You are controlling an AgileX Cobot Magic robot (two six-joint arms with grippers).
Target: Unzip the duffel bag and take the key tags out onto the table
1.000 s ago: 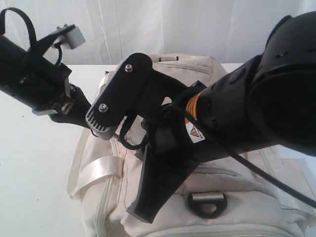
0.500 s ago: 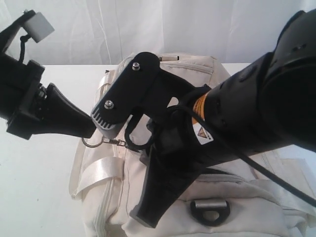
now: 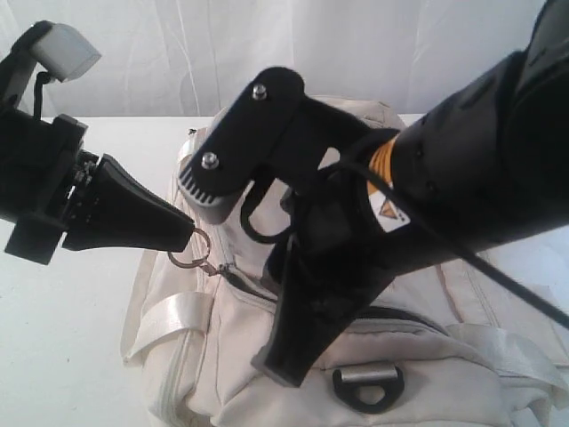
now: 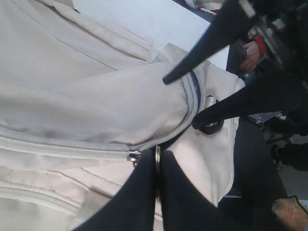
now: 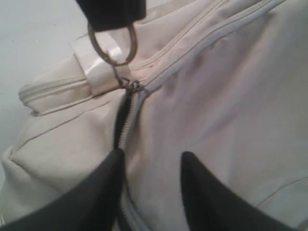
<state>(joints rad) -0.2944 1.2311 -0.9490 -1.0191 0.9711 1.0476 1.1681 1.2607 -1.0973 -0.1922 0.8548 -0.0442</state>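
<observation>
Metal pull ring (image 3: pixel 197 247), pinched tight by the left gripper (image 3: pixel 188 233), wants a steady draw along the duffel bag (image 3: pixel 213 356)'s zipper (image 5: pixel 122 120) (right gripper (image 5: pixel 154 156) gapes empty over the fabric).

Flat white table (image 3: pixel 62 338), visible left of and behind the load. Carries one cream fabric duffel bag (image 3: pixel 191 374), resting directly on the surface, centre-right in exterior view.
</observation>
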